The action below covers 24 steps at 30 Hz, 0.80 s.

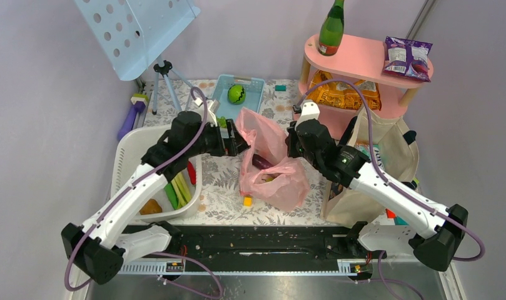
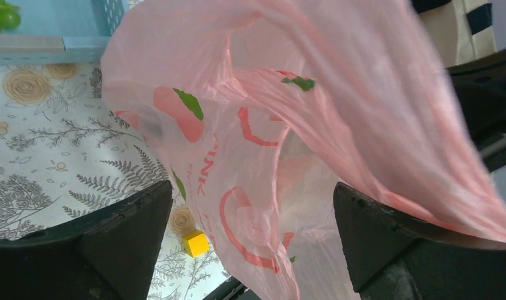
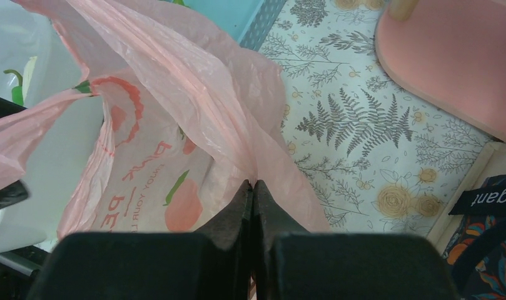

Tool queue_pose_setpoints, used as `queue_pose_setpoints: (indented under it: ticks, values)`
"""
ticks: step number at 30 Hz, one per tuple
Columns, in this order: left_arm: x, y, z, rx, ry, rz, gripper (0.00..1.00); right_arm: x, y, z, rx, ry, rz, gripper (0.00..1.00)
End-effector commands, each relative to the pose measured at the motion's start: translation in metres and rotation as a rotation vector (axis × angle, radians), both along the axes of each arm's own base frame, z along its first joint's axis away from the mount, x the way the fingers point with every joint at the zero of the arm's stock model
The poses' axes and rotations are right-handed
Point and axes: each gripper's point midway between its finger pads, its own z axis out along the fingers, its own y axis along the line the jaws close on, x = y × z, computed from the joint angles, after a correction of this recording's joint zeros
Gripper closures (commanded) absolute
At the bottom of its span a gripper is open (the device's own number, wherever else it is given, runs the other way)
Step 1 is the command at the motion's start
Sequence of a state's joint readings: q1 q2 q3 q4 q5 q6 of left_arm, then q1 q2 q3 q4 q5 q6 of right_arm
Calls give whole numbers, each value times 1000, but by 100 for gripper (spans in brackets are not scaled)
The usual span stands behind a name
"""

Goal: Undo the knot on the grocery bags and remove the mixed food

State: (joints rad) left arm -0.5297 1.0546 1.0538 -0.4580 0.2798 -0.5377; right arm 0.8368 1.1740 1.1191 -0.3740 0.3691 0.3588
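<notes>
Nearest the arm bases, the white basket [image 1: 122,164] already holds green leeks [image 1: 180,190], so unpacking looks partly done. Mid-surface [image 1: 219,181], the thin, crinkly pink bag [image 1: 272,172] slumps with its mouth seemingly loosened and a dark aubergine [image 1: 261,161] showing inside. The right hand [image 3: 253,184] is pinched together on a fold of its film, while the left hand [image 2: 253,187] stands apart at the opposite edge. Farther right, the stiff beige canvas tote [image 1: 397,147] probably still needs emptying.
</notes>
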Motion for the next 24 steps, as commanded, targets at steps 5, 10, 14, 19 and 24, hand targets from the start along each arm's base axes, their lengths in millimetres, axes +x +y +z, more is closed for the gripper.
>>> queue_pose_setpoints:
  ticks: [5,10,14,19,24]
  values:
    - [-7,-23,24,-69,-142,-20,1,9,-23,16,39,-64,-108,100]
    - [-23,-15,31,-91,-197,-32,1,11,-25,15,42,-60,-118,100]
    - [-34,-7,26,-128,-216,2,1,11,-26,16,50,-65,-121,100]
    - [-36,-7,12,-187,-183,39,1,10,-25,15,57,-62,-120,100]
    - [-27,-24,-1,-184,-137,67,1,8,-26,14,67,-57,-119,100]
